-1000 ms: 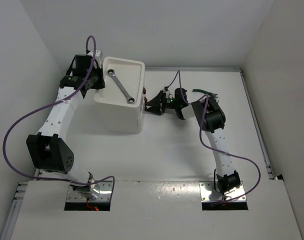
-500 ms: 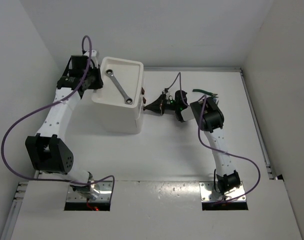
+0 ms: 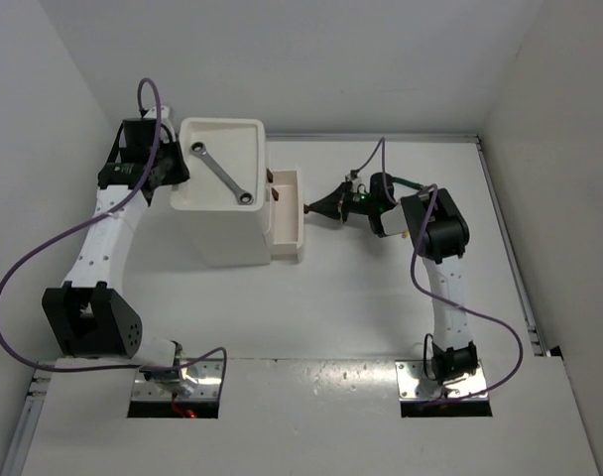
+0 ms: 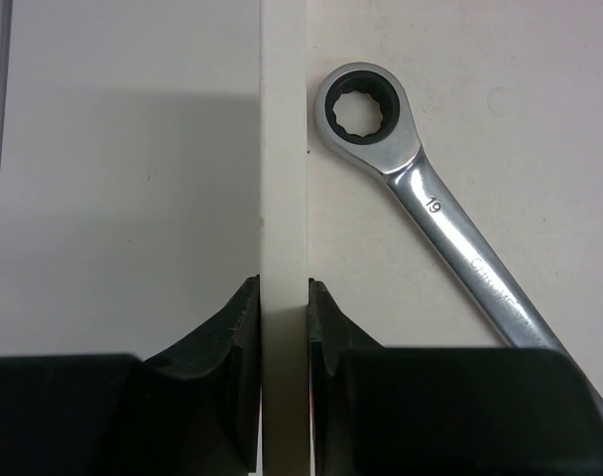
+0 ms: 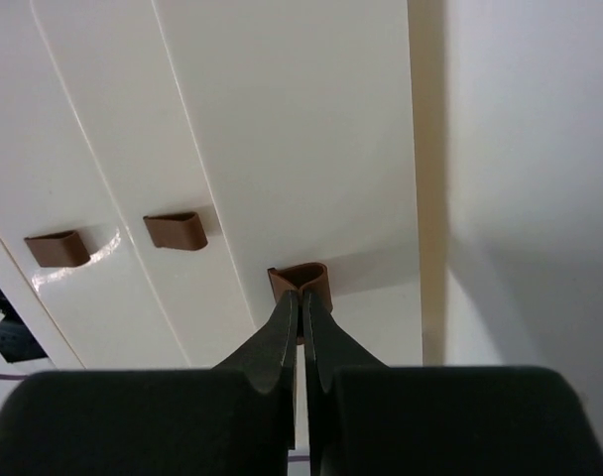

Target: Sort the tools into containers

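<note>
White drawer unit [image 3: 227,238], reddish-brown handles [image 5: 178,230], silver wrench [image 4: 450,248] — black fingers [image 4: 222,337].

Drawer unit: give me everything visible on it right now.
The drawer unit is a white, glossy plastic box standing upright left of centre on the table. Its top is a shallow rimmed tray with a silver wrench lying in it. Three small brown handles show on its right face, and one drawer stands partly out. The left tool clamps the tray rim. The right tool is shut on one handle.
</note>
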Motion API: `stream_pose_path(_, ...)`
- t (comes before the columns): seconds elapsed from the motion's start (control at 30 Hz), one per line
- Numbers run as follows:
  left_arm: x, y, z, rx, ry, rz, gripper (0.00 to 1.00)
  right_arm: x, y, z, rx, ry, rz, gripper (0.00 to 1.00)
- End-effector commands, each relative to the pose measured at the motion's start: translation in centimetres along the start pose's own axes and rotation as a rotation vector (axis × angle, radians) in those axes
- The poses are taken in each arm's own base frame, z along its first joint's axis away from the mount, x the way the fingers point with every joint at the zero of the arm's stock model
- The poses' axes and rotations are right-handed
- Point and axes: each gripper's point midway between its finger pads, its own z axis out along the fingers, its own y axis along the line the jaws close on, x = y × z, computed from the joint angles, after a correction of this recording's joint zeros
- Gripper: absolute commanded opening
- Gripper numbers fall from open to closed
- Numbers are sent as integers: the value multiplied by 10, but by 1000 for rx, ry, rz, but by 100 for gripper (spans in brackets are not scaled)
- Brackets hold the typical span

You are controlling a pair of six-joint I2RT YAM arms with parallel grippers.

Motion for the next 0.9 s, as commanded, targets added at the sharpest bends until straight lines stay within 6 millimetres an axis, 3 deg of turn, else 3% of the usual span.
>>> stream_pose_path(0.0, -28, 24, -25, -95, -124, -95, 0, 0, 5, -16, 12, 6, -56, 0)
stream_pose_path(0.5, -23, 24, -21, -96, -116, -104, 0, -21, -23, -56, 92, -48, -33, 0)
stream_pose_path(0.67, -26, 22, -21, -85, -123, -103, 0, -17, -30, -61, 118, -37, -31, 1)
stream_pose_path(0.77, -23, 21, -18, -78, -113, -103, 0, -16, -32, -62, 128, -22, -35, 16)
stream_pose_path(0.8, -23, 21, -18, -78, -113, -103, 5, -18, -34, -65, 132, -29, -39, 28)
stream_pose_path(0.83, -23, 15, -18, -57, -109, -89, 12, -17, -34, -66, 141, -24, -50, 34)
stream_pose_path(0.87, -22, 13, -17, -44, -106, -88, 25, -17, -32, -66, 141, -23, -66, 41)
